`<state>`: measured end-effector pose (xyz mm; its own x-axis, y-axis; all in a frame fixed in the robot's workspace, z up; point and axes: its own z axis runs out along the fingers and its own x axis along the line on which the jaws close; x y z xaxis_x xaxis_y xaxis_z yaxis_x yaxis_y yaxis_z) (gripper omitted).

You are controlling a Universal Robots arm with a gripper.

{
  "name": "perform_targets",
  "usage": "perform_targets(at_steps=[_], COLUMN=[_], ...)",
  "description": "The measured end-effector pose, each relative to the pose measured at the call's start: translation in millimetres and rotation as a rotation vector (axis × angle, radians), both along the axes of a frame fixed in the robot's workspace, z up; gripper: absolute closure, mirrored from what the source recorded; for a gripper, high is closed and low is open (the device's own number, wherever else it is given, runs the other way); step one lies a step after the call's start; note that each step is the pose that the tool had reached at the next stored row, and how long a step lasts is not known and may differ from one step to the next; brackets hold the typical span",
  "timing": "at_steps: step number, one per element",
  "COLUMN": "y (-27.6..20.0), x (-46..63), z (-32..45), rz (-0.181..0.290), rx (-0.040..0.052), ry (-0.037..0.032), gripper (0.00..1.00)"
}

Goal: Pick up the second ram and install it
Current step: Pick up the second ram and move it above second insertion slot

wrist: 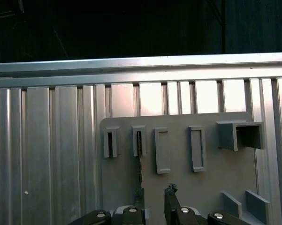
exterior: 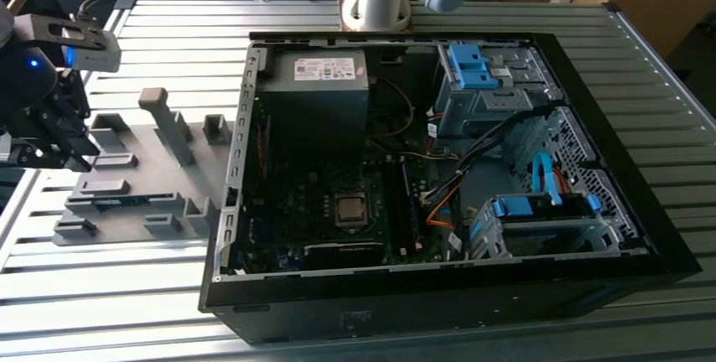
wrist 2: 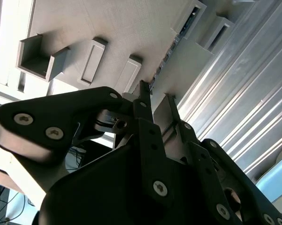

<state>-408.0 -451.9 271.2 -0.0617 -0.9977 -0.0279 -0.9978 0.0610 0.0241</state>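
Gripper (wrist: 155,193): fingers apart, clamping nothing, low over the grey holder plate (wrist: 216,183)
Second ram (wrist: 140,164): on edge on the plate, one end in a slotted block (wrist: 139,140) by the plate edge facing the table (wrist: 37,164) rim
Long axis: crosswise to that edge, pointing straight at the fingers
Relation: near end just beside one fingertip (wrist: 139,199) — seemingly off-centre in the gap, not between the pads

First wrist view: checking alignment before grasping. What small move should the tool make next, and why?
Probably shift sideways: the open tool has one fingertip in line with the second ram, standing on edge in the grey holder, not its gap.
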Motion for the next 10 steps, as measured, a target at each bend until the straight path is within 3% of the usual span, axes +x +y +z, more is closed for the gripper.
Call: perform_targets(at_steps=[6, 7, 10], y=[0.0, -0.1, -0.9], x=[0.0, 0.0, 0.1], z=[-0.8, -1.6, -4.8], rz=[0.0, 0.0, 0.001], rx=[0.0003, 0.0004, 0.0002], ry=[-0.0004, -0.0006, -0.0003], gripper=[0.68, 0.62, 0.62])
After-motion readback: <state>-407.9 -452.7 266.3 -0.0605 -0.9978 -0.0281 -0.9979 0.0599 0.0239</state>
